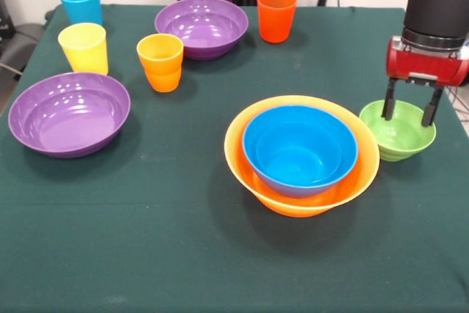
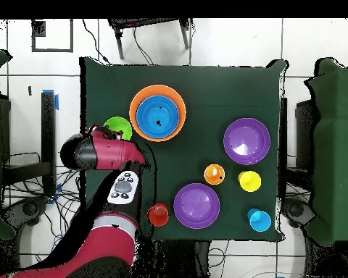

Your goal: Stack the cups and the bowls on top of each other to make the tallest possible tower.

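The deep blue bowl (image 1: pixel 299 148) sits nested in the large orange bowl (image 1: pixel 245 170) at centre right. The small green bowl (image 1: pixel 397 137) stands just right of them. My gripper (image 1: pixel 408 111) is open, its fingers (image 1: pixel 388 104) hanging over the green bowl's far part; I cannot tell if they touch it. Two purple bowls (image 1: pixel 201 26) (image 1: pixel 68 113) and the light blue (image 1: pixel 80 3), yellow (image 1: pixel 83 48), orange (image 1: pixel 160 62) and red-orange (image 1: pixel 276 15) cups stand apart on the left and far side. No translucent light blue bowl shows. In the overhead view the arm (image 2: pixel 108 152) hides part of the gripper beside the green bowl (image 2: pixel 120 127).
The dark green tablecloth (image 1: pixel 183 254) covers the table. The green bowl stands close to the table's right edge. In the overhead view the orange and blue bowls (image 2: pixel 156 116) lie near the table's top left, and cables lie on the floor around the table.
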You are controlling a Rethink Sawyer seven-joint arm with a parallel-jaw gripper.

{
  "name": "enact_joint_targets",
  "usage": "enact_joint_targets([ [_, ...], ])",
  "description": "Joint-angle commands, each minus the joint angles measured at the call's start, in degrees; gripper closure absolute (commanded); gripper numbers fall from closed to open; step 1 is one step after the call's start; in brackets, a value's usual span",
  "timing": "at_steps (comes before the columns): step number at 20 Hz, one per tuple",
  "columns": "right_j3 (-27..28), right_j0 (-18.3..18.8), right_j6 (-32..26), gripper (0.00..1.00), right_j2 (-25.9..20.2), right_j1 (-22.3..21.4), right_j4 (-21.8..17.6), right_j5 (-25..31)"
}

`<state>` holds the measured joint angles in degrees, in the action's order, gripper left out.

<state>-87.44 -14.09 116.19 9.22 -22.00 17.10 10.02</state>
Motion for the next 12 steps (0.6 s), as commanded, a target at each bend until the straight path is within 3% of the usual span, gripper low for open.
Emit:
enact_joint_targets([
  [1,-1.85,-1.87,7.91,0.00,-5.06,1.26,-0.79,0.60],
  [12,0.68,-3.95,8.73,0.00,-3.26,3.14,0.51,1.00],
])
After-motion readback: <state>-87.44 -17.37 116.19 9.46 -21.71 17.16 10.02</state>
